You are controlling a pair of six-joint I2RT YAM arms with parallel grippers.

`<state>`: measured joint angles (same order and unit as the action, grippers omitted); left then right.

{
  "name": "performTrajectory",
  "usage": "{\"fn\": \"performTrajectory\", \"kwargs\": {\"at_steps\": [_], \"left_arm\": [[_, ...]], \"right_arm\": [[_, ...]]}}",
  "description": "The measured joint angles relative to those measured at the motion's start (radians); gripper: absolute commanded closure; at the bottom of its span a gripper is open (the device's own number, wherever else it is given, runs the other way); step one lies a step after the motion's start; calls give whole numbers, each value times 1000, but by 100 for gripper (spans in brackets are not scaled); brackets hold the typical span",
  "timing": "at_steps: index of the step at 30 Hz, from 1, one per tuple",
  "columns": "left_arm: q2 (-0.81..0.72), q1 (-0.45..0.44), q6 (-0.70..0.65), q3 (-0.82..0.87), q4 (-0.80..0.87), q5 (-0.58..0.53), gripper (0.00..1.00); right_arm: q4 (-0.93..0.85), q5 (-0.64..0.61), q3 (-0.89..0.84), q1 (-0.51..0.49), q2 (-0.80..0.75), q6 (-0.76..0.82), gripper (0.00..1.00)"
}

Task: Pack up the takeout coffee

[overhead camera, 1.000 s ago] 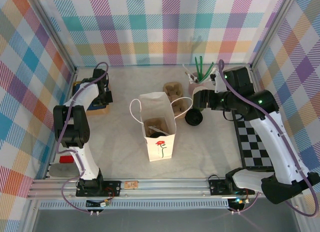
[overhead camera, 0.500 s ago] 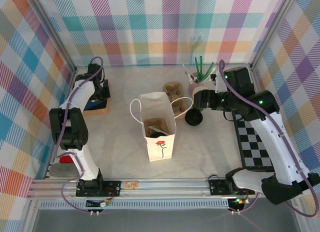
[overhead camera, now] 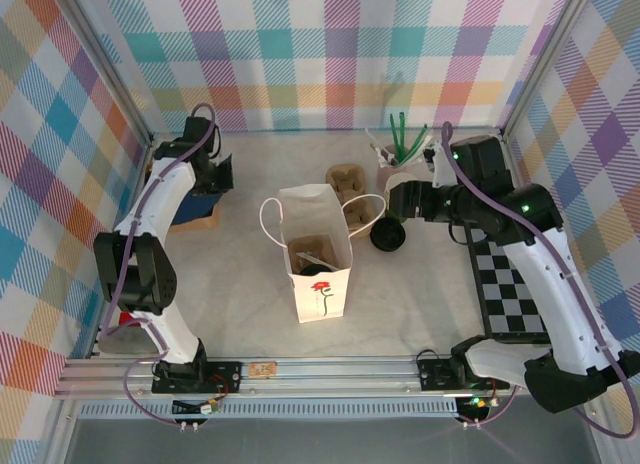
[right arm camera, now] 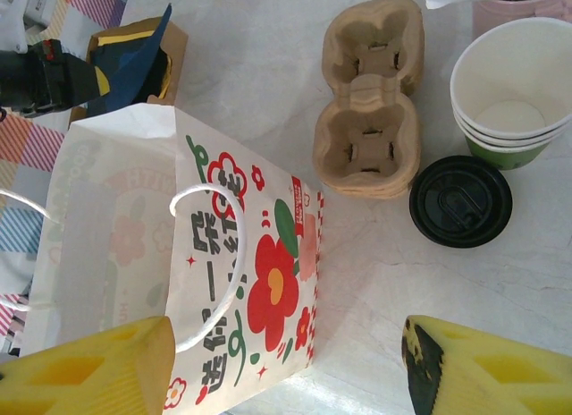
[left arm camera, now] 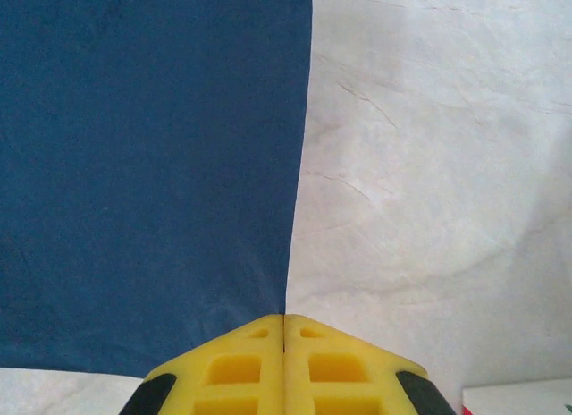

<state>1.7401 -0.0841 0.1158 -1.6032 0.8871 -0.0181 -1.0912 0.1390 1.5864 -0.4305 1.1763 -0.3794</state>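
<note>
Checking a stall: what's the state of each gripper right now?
Left gripper: shut; whether it pinches the blue sheet cannot be told.
Right gripper: open, holding nothing.

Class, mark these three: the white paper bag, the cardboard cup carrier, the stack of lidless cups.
white paper bag [right arm camera: 143,236], right wrist view, printed side face.
cardboard cup carrier [right arm camera: 368,97], right wrist view, middle between its wells.
stack of lidless cups [right arm camera: 509,106], right wrist view, cream inside of the top cup.

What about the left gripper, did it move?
Yes. The left gripper shifted away from the brown cardboard box, toward the back wall.
</note>
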Motion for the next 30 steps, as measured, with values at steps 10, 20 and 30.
{"fn": "performTrajectory", "kwargs": {"at_steps": [10,20,30], "left_arm": [[-103,108,48,117,-64,6,100],[-105,190,91,265,-135,-5,100],[-105,266,101,281,-162,-20,100]], "right_arm": [[20,10,-36,0,-7,0,32],[48,33,-36,0,23,-1,33],[60,43,-36,0,38,-1,33]]}}
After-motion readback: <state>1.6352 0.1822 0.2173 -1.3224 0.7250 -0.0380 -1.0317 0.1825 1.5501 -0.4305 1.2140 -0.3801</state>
